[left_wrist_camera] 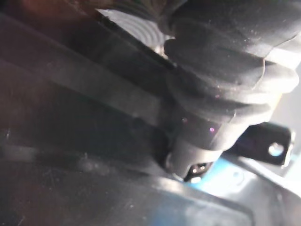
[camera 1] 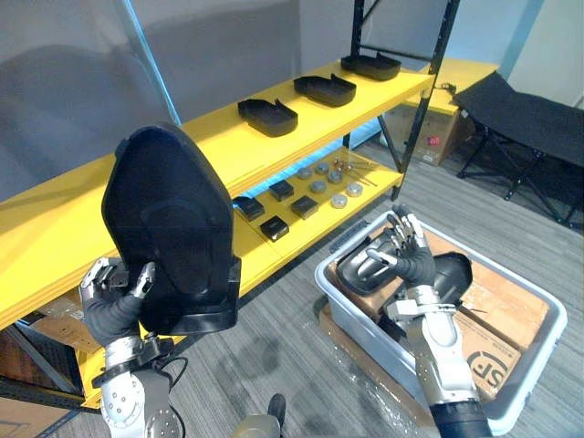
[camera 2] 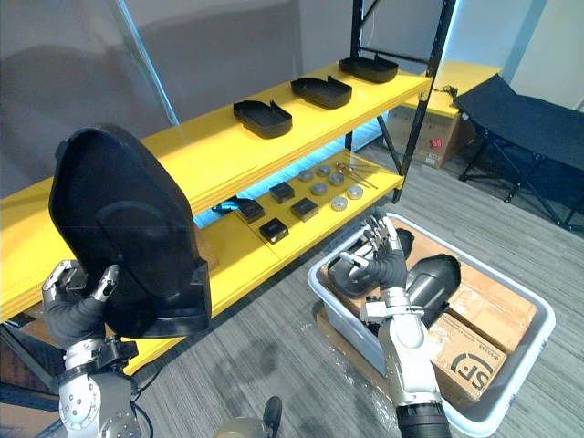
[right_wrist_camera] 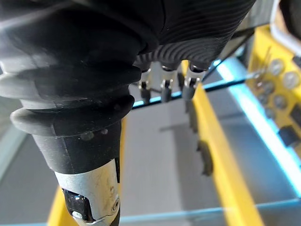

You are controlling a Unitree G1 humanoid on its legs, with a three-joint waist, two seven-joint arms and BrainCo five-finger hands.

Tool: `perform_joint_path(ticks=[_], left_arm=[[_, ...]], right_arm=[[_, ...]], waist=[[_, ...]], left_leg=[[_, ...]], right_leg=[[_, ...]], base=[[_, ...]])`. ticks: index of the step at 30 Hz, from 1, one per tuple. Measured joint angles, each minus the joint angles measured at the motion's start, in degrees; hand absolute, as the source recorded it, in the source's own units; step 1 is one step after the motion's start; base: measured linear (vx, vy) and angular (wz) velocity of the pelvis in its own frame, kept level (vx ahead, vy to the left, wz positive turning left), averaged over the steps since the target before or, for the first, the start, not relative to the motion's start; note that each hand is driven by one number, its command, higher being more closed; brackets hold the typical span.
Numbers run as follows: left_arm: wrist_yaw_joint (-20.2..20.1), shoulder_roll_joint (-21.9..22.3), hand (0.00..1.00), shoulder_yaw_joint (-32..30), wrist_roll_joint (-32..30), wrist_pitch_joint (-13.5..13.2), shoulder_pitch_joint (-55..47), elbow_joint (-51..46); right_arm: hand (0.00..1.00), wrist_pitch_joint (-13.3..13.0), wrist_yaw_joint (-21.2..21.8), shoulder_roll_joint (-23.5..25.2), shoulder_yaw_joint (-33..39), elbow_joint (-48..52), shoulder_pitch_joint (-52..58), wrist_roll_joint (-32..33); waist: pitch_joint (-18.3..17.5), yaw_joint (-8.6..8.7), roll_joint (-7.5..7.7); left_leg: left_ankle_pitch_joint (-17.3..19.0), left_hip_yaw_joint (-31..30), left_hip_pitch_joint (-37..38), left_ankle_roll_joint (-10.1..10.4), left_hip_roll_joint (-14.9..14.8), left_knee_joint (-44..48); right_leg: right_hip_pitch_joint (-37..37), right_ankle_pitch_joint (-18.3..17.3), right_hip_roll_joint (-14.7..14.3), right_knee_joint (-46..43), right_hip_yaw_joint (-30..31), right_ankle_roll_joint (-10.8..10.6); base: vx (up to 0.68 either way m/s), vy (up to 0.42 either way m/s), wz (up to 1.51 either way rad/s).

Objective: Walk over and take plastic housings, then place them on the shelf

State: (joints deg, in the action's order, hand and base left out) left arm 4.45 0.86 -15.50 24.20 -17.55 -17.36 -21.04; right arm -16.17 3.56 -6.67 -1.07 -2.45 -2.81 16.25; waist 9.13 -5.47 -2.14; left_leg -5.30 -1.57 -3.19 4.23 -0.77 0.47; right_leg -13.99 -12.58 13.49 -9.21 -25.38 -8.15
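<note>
Held upright before the shelf [camera 1: 210,146], plastic housing [camera 1: 169,219] looks stiff, light, slick; left robot hand [camera 1: 111,306] clamps its lower rim, right robot hand [camera 1: 411,263] hangs relaxed, fingers apart.

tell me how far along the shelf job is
Done: three housings lie on the top shelf. In hand: the left hand grips a fourth housing upright in front of the shelf, not yet placed. Left: the bin holds at least two more housings, with the open right hand over them.
</note>
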Motion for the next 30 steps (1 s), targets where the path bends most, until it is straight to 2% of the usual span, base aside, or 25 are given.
perform_joint_path(ticks=[2,5,6,7,9,10,11,12,13,14,15,16,17,18,19,20,21,22,23,24,25,26,27,30], left_arm=[[-0.4,-0.04,1.0,-1.22,-0.09,0.0,-0.01,-0.3],[-0.73,-0.06,1.0,-3.48,-0.02,-0.02,0.26,-1.47],[-0.75,0.14,1.0,-3.63,-0.05,0.03,0.72,-1.47],[-0.74,0.27,1.0,-3.45,-0.17,0.07,0.74,-1.47],[-0.72,-0.19,1.0,-3.4,-0.85,0.07,1.55,-1.54],[-0.21,-0.53,1.0,-3.67,-2.06,0.08,2.27,-1.55],[0.45,-0.62,1.0,-3.7,-2.57,0.08,2.52,-1.57],[0.87,-0.8,1.0,-3.52,-2.72,0.08,2.69,-1.54],[1.74,-1.17,1.0,-3.42,-2.76,0.12,3.44,-1.48],[2.3,-1.74,1.0,-3.3,-2.76,0.13,4.5,-1.43],[2.47,-2.13,1.0,-3.26,-2.77,0.19,5.17,-1.28],[3.11,-3.07,1.0,-3.18,-2.79,0.3,6.48,-0.92],[3.68,-3.72,1.0,-3.19,-2.74,0.56,7.83,-0.18],[3.92,-4.03,1.0,-3.16,-2.73,0.79,8.52,0.39],[4.15,-4.54,1.0,-3.0,-2.7,0.96,9.37,1.28],[4.3,-4.86,1.0,-2.64,-2.65,1.05,9.66,2.08],[4.36,-4.89,1.0,-2.31,-2.64,1.11,9.6,2.23],[4.39,-4.88,1.0,-1.64,-2.63,1.2,9.32,2.24],[4.45,-3.28,1.0,-1.16,-2.61,1.29,8.33,2.61],[4.74,-1.48,1.0,-0.55,-2.56,1.46,6.88,2.38],[4.71,-0.75,1.0,-0.18,-2.52,1.47,6.33,2.4],[4.67,-0.15,1.0,0.14,-2.49,1.47,5.96,2.31],[4.64,0.38,1.0,1.59,-2.23,1.51,6.06,2.32],[4.25,0.9,1.0,3.85,-1.82,1.52,6.84,2.36]], right_arm=[[0.0,-0.39,0.16,1.09,-0.21,0.0,-0.04,0.01],[0.0,-0.48,0.12,3.42,-0.45,-0.01,-0.37,-0.02],[0.0,-0.73,0.15,3.6,-0.52,-0.37,-0.54,0.01],[0.0,-0.75,0.17,3.52,-0.54,-0.51,-0.54,0.04],[0.0,-1.42,0.36,3.55,-0.67,-0.53,-0.82,0.35],[0.0,-1.9,0.77,3.78,-0.85,-0.56,-1.23,0.4],[0.0,-2.79,1.39,3.99,-1.37,-1.11,-1.98,0.37],[0.0,-3.12,1.51,4.24,-1.66,-1.27,-2.27,0.35],[0.0,-3.81,1.68,4.46,-2.89,-1.27,-2.56,0.27],[0.0,-3.85,1.77,4.48,-4.01,-1.28,-3.12,0.25],[0.0,-3.85,1.77,4.46,-4.42,-1.31,-3.48,0.25],[0.0,-3.82,1.74,4.42,-4.69,-1.4,-4.31,0.24],[0.0,-3.75,1.74,4.15,-4.63,-1.44,-5.2,0.33],[0.0,-3.74,1.75,3.8,-4.62,-1.44,-5.35,0.4],[0.0,-3.66,1.74,3.13,-4.62,-1.43,-5.32,0.47],[0.0,-3.54,1.74,2.52,-4.58,-1.42,-5.23,0.5],[0.0,-3.43,1.74,2.33,-4.48,-1.39,-5.21,0.6],[0.0,-3.12,1.82,2.29,-4.39,-1.33,-5.22,1.23],[0.0,-2.43,2.48,1.7,-4.54,-1.45,-5.31,1.53],[0.0,-2.02,2.94,1.17,-4.75,-1.39,-5.2,1.77],[0.0,-1.74,3.01,0.97,-4.75,-1.4,-5.15,2.21],[0.0,-1.44,3.04,0.79,-4.69,-1.27,-5.17,2.57],[0.0,-1.09,3.03,0.37,-4.32,-0.47,-5.08,3.57],[0.0,-0.89,2.66,0.14,-1.85,1.22,-4.44,3.68]], waist=[[0.09,-0.28,0.99],[-0.14,-0.68,3.72],[-0.16,-0.68,4.49],[-0.31,-0.68,4.22],[-0.4,-0.52,3.72],[-0.34,-0.55,3.81],[-0.01,-0.29,3.23],[0.03,-0.03,2.95],[-0.08,0.14,2.82],[-0.11,0.2,2.6],[-0.11,0.21,2.56],[-0.1,0.2,2.53],[-0.1,0.3,2.54],[-0.1,0.47,2.52],[-0.12,1.19,2.56],[-0.29,1.81,2.84],[-0.61,1.81,3.36],[-1.38,1.51,4.66],[-1.92,0.8,3.34],[-2.8,0.82,1.16],[-3.29,0.75,0.36],[-3.71,0.6,-0.3],[-4.03,1.38,-0.79],[-4.17,2.48,-0.94]], left_leg=[[0.02,0.8,-0.06,-0.45,0.97,0.02],[1.51,0.67,-1.44,-1.84,3.85,1.21],[2.82,0.21,-1.87,-2.37,4.52,2.31],[3.01,-0.11,-1.73,-2.79,4.5,2.5],[3.97,-1.0,-0.06,-3.73,4.31,2.5],[4.76,-1.27,2.18,-4.61,4.51,1.79],[5.98,-1.94,4.45,-5.74,4.32,1.41],[6.59,-2.52,5.04,-6.15,4.2,1.6],[7.5,-3.2,5.86,-6.68,3.58,2.03],[7.95,-4.47,6.28,-6.23,2.72,2.24],[8.1,-5.17,6.29,-6.06,2.36,2.41],[8.48,-6.23,6.23,-5.56,1.78,2.55],[8.95,-7.83,6.11,-4.88,1.73,2.82],[9.2,-8.89,6.14,-4.69,1.84,3.08],[9.67,-11.09,6.18,-4.1,2.15,3.44],[10.03,-12.89,6.16,-3.52,2.72,3.57],[10.24,-13.66,6.15,-3.19,3.22,3.61],[11.17,-14.46,6.15,-2.06,4.46,3.74],[12.78,-14.76,6.04,-1.15,3.73,4.85],[14.15,-12.96,5.18,-0.68,1.87,6.23],[14.41,-12.34,5.16,-0.5,0.83,6.22],[14.51,-11.12,5.17,-0.31,-0.08,6.11],[14.27,-5.45,5.0,0.19,-2.32,6.01],[13.48,1.38,4.92,1.28,-4.16,5.88]], right_leg=[[-0.02,-0.29,1.1,-0.04,0.04,-0.47],[0.01,-0.37,3.63,-0.16,-0.78,-0.66],[0.63,1.48,4.61,-3.42,-1.05,-0.37],[1.73,2.22,5.0,-6.21,-0.88,0.77],[6.35,5.23,7.07,-18.45,1.1,5.33],[9.81,9.62,8.95,-27.1,3.25,8.51],[13.17,15.65,10.26,-34.28,5.72,9.84],[14.56,14.15,10.36,-37.09,6.87,9.03],[16.99,9.13,9.52,-39.39,8.12,7.42],[18.71,5.74,7.29,-37.38,8.19,6.49],[19.25,4.59,5.98,-34.69,8.25,5.95],[19.84,3.52,3.06,-26.69,9.01,5.1],[20.04,3.56,0.28,-18.27,11.85,4.34],[20.0,3.79,-0.88,-14.91,13.69,3.79],[19.9,4.33,-2.77,-10.14,17.61,2.91],[19.77,5.45,-3.61,-6.87,20.39,1.76],[19.63,7.19,-3.5,-5.2,20.85,1.69],[18.76,12.62,-2.67,-1.99,20.6,2.25],[16.42,11.89,-3.29,1.07,19.18,1.15],[13.92,12.96,-5.05,4.9,17.49,1.79],[13.29,13.44,-6.0,6.19,17.22,2.2],[12.61,13.78,-6.69,7.28,16.81,2.65],[10.68,13.91,-7.77,8.92,14.26,2.88],[9.93,13.79,-8.38,9.44,12.11,3.05]], base=[[0.05,0.054,0.1],[0.12,0.054,0.19],[0.14,0.06,0.22],[0.2,0.11,0.27],[0.16,0.11,0.18],[0.24,0.116,0.09],[0.3,0.122,0.11],[0.27,0.086,0.19],[0.31,0.08,0.36],[0.25,0.054,0.4],[0.29,0.032,0.49],[0.22,-0.041,0.6],[0.21,-0.075,0.68],[0.19,-0.141,0.89],[0.17,-0.194,1.08],[0.17,-0.213,1.06],[0.16,-0.254,0.94],[0.18,-0.326,0.56],[0.2,-0.369,0.54],[0.16,-0.291,0.26],[0.14,-0.204,0.19],[0.14,-0.174,0.36],[0.13,-0.168,0.39],[0.08,-0.109,0.37]])
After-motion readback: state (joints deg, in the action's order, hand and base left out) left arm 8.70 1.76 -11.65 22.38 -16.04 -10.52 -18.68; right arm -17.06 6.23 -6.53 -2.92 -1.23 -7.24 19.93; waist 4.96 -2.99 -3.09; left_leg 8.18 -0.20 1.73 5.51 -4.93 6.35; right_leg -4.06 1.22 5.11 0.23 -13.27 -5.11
